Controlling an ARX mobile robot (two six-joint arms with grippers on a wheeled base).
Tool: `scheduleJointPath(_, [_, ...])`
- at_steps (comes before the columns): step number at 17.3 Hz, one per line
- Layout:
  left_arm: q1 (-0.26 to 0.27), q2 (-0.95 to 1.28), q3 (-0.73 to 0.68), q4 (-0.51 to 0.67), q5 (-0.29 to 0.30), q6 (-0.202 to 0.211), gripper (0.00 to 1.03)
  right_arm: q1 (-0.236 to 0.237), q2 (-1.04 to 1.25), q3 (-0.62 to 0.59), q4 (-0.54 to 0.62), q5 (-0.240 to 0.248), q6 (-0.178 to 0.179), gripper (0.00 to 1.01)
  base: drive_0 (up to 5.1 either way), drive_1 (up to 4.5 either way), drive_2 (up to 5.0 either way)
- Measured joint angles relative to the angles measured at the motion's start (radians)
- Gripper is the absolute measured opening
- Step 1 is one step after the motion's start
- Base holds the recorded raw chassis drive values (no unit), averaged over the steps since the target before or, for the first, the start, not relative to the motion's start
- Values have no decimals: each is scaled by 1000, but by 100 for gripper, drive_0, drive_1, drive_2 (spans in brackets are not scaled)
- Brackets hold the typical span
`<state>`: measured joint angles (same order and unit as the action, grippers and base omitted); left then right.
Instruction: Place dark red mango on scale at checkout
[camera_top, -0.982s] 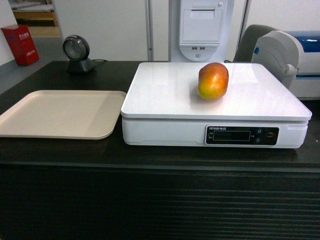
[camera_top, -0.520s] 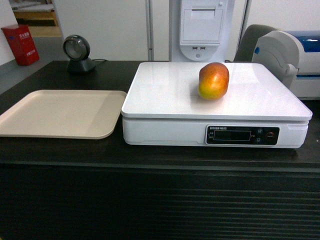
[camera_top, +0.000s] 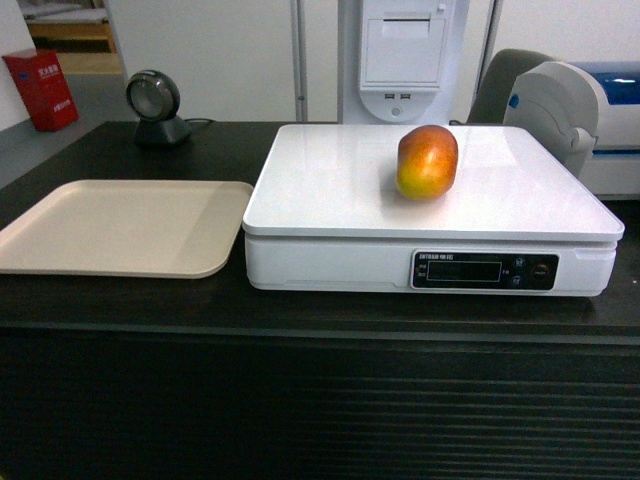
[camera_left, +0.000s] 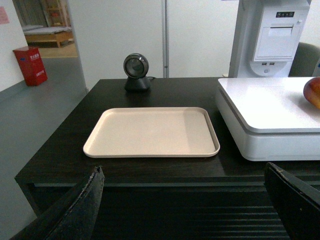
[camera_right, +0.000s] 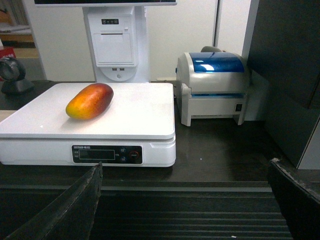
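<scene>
The dark red mango (camera_top: 427, 162) lies on the white platform of the scale (camera_top: 330, 190), right of centre; in the right wrist view the mango (camera_right: 90, 101) rests on the scale (camera_right: 130, 120) too, and only its edge (camera_left: 313, 93) shows at the right border of the left wrist view. The scale stands on the dark checkout (camera_top: 300, 320) counter. No gripper shows in the head view. My left gripper (camera_left: 185, 205) is open and empty, held back in front of the counter's ribbed face. My right gripper (camera_right: 185, 202) is open and empty too, also back from the counter.
A beige tray (camera_top: 120, 228) lies left of the scale. A round black scanner (camera_top: 153, 108) stands at the back left. A white receipt terminal (camera_top: 403, 60) rises behind the scale, and a label printer (camera_right: 212, 87) sits to its right. A red box (camera_top: 40, 90) stands far left.
</scene>
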<state>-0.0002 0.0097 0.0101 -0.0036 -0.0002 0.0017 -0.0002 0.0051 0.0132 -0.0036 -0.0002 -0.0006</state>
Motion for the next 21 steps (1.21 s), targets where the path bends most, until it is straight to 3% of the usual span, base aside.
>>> scheduleJointPath(21, [0, 0, 0, 2, 0, 0, 98, 0, 0, 0, 2, 0, 0, 98, 0, 0, 0])
